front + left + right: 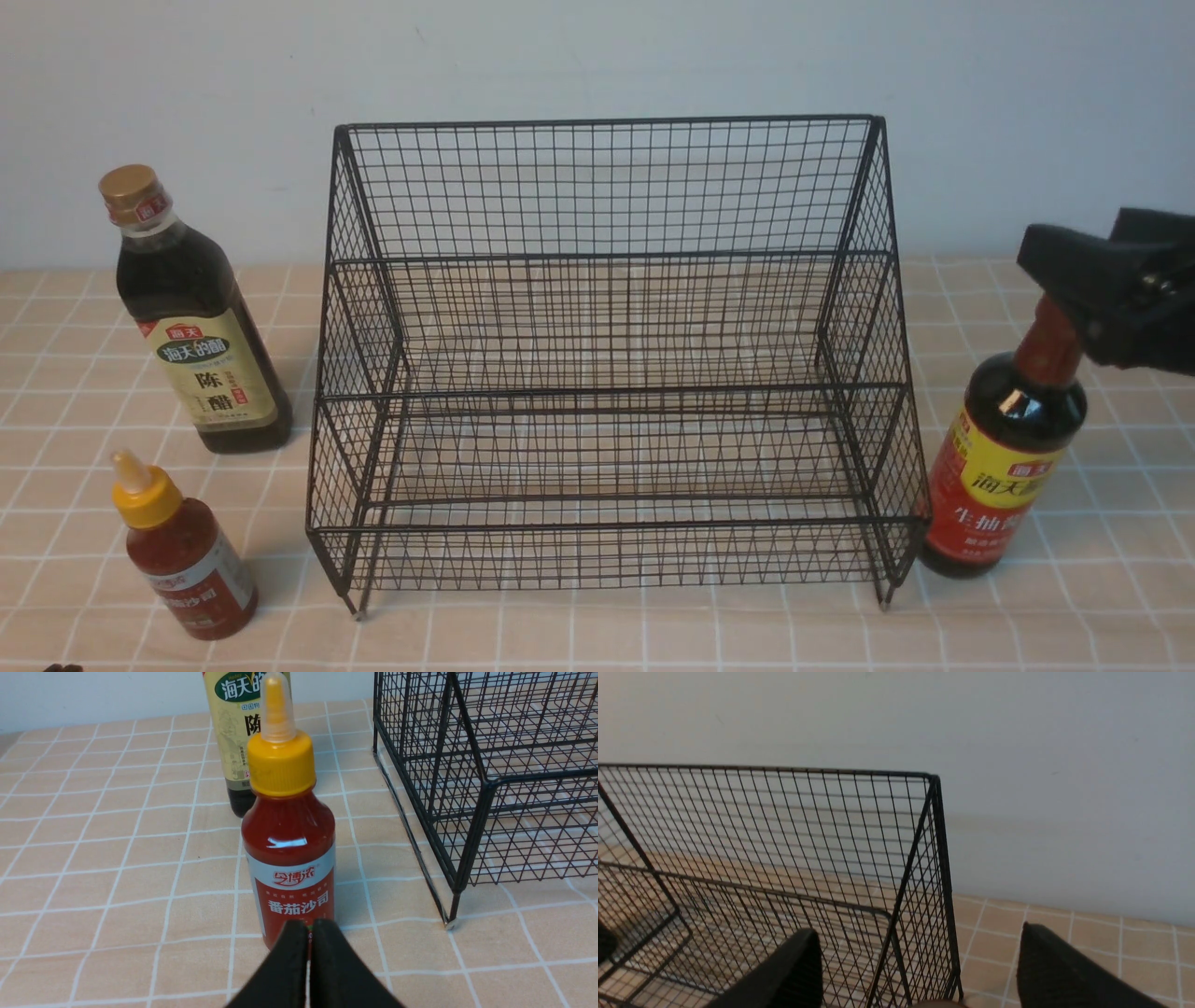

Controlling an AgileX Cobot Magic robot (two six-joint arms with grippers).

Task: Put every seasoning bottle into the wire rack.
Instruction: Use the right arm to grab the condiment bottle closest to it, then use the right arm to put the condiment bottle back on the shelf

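Observation:
The black wire rack (pixel 607 187) stands mid-table with nothing in it. To its left stand the tall dark bottle with a gold cap (pixel 201 345) and, nearer, the small red sauce bottle with a yellow nozzle (pixel 187 560). The dark bottle with a red neck (pixel 1008 457) stands upright on the cloth against the rack's right side. My right gripper (pixel 1088 289) hovers at that bottle's top; in the right wrist view it (pixel 919 933) is open wide, with only the cap edge (pixel 936 1004) showing between the fingers. My left gripper (pixel 308 926) is shut and empty, low before the sauce bottle (pixel 287 826).
A checked beige cloth (pixel 653 625) covers the table, and a pale wall rises close behind the rack. In the left wrist view the rack's front corner foot (pixel 451 919) stands to the side of the sauce bottle, and the gold-cap bottle (pixel 233 742) stands behind it.

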